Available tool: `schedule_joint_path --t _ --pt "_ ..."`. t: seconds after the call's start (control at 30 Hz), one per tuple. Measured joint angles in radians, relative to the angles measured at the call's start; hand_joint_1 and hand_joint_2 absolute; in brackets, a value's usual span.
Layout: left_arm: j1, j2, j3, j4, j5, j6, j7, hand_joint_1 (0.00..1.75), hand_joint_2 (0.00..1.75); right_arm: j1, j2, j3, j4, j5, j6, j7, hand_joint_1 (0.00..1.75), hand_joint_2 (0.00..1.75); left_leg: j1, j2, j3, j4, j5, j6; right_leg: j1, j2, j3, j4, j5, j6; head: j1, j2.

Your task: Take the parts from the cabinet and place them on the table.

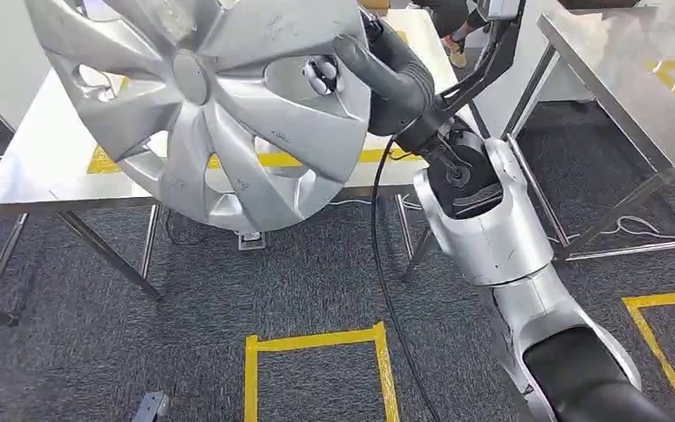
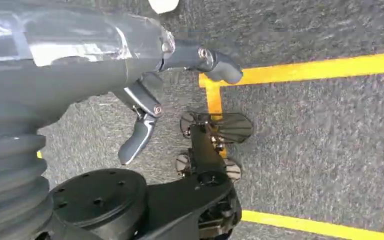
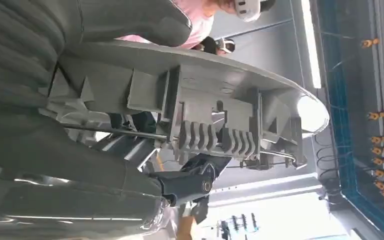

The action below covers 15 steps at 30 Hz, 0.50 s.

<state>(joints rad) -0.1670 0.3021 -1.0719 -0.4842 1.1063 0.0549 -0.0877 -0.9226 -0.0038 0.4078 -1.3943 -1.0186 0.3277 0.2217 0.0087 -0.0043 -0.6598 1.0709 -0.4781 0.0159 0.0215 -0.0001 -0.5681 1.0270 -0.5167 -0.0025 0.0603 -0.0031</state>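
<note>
1. Your right hand [image 1: 378, 66] grips the silver wheel cover [image 1: 202, 97] at its right rim, upper centre of the head frame, thumb over the front face.
2. The cover hangs tilted, upper left, in front of the steel table [image 1: 31, 167].
3. Your left hand [image 2: 145, 90] holds nothing, fingers apart, above grey carpet [image 2: 320, 145] with yellow tape [image 2: 305, 70].
</note>
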Motion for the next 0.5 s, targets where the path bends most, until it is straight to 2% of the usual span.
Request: schedule_joint_path --t 0.03,0.07,0.2,0.5 --pt "0.0 -0.003 0.0 0.005 0.001 -0.008 0.002 0.0 1.75 0.001 -0.002 -0.002 0.0 0.011 0.001 -0.001 1.75 1.75 -0.001 0.001 0.0 0.0 0.006 0.003 -0.002 0.0 0.001 0.0 0.0 0.037 -0.006 0.0" --pt "0.0 -0.004 0.0 0.012 0.001 -0.014 0.002 0.0 1.75 -0.002 -0.003 -0.003 0.0 0.019 0.003 -0.004 1.75 1.75 0.0 0.001 0.001 -0.004 0.009 -0.009 0.0 0.0 0.001 0.0 0.001 0.001 -0.007 0.0" --pt "-0.001 -0.008 0.0 0.024 0.0 -0.016 -0.003 0.0 1.75 -0.009 -0.002 -0.011 0.0 0.027 0.007 -0.018 1.75 1.75 -0.001 0.001 0.004 -0.01 0.015 -0.017 0.0 0.0 0.0 0.001 0.005 0.001 -0.016 0.0" --pt "-0.001 -0.023 0.0 0.053 0.001 -0.016 0.005 0.0 1.75 -0.016 0.004 -0.013 0.014 0.039 0.037 -0.031 1.75 1.75 0.0 0.003 0.004 -0.013 0.014 -0.018 -0.001 0.0 0.0 0.0 0.002 -0.003 -0.029 0.0"
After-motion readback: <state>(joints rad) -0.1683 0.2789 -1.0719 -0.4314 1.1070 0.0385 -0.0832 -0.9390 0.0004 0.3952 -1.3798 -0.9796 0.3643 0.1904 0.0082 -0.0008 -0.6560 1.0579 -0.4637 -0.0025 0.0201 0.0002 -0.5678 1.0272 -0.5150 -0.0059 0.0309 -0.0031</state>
